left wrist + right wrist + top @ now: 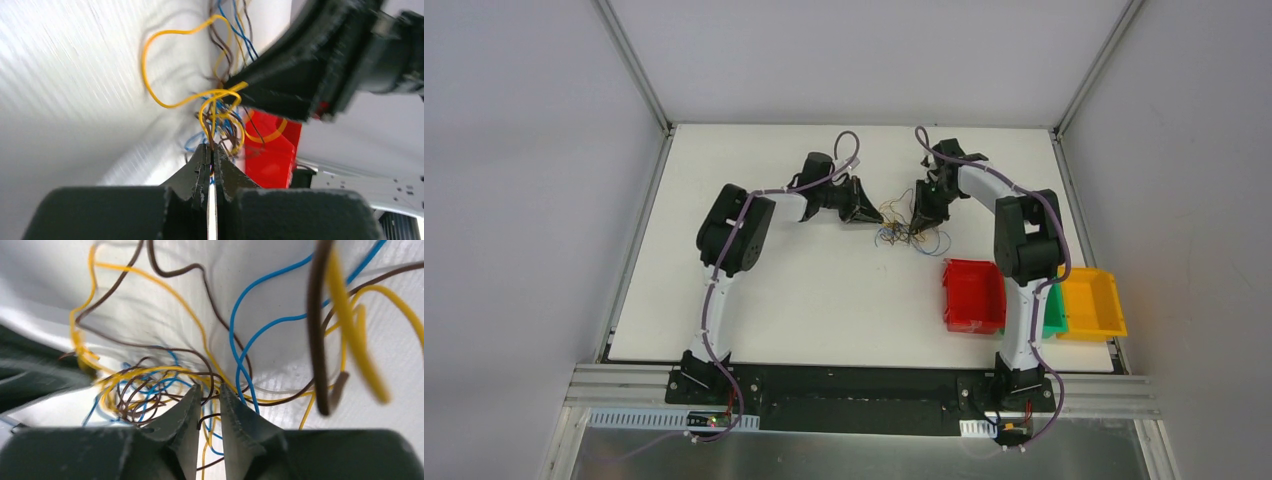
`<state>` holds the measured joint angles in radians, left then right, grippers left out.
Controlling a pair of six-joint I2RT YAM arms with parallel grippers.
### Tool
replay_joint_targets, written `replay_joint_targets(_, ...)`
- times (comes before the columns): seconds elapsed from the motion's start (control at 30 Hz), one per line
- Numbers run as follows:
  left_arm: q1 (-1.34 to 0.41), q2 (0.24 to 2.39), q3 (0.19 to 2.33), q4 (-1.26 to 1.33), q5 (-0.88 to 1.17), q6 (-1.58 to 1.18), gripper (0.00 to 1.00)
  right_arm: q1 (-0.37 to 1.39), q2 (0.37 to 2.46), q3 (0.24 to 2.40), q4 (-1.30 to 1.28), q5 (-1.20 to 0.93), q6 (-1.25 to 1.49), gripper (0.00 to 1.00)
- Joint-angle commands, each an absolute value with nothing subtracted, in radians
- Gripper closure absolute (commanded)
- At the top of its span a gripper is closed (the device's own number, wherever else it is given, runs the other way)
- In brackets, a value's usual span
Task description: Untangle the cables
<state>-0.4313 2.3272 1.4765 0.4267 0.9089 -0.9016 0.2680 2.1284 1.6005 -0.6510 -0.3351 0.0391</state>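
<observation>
The cables (902,232) are a small tangle of thin yellow, brown and blue wires on the white table (824,290), between the two grippers. My left gripper (870,214) is at the tangle's left side. In the left wrist view its jaws (212,149) are shut on a few strands of the cables (220,107). My right gripper (920,226) points down into the tangle's right side and shows as a black mass in the left wrist view (240,90). Its jaws (210,389) stand a little apart, with loose wires (150,385) crossing the gap, unpinched.
A red bin (972,295) stands near the right arm's base and also shows in the left wrist view (272,155). A green bin (1054,318) and a yellow bin (1092,303) are beside it. White walls surround the table.
</observation>
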Motion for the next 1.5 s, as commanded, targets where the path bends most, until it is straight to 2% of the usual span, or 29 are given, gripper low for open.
replay_joint_targets(0.0, -0.377, 2.031, 1.402, 0.369, 0.952, -0.799, 1.0, 0.297, 2.12, 1.56, -0.677, -0.162, -0.102, 0.81)
replay_joint_targets(0.17, -0.291, 1.757, 1.377, 0.149, 0.972, -0.673, 1.0, 0.319, 2.085, 1.491, -0.664, -0.056, -0.192, 0.95)
replay_joint_targets(0.4, -0.158, 1.528, 1.451, -0.062, 0.979, -0.602, 1.0, 0.322, 2.064, 1.467, -0.666, -0.008, -0.237, 1.0)
replay_joint_targets(0.57, -0.039, 1.458, 1.589, -0.113, 0.976, -0.643, 1.0, 0.322, 2.079, 1.464, -0.66, 0.038, -0.259, 1.0)
replay_joint_targets(0.93, 0.243, 1.475, 2.031, -0.116, 0.905, -0.789, 1.0, 0.322, 2.098, 1.468, -0.655, 0.078, -0.283, 1.0)
replay_joint_targets(1.27, 0.43, 1.648, 2.508, -0.08, 0.819, -0.988, 1.0, 0.322, 2.113, 1.471, -0.652, 0.097, -0.293, 1.0)
replay_joint_targets(1.47, 0.556, 1.688, 2.611, 0.043, 0.68, -1.118, 1.0, 0.321, 2.117, 1.482, -0.655, 0.135, -0.3, 1.0)
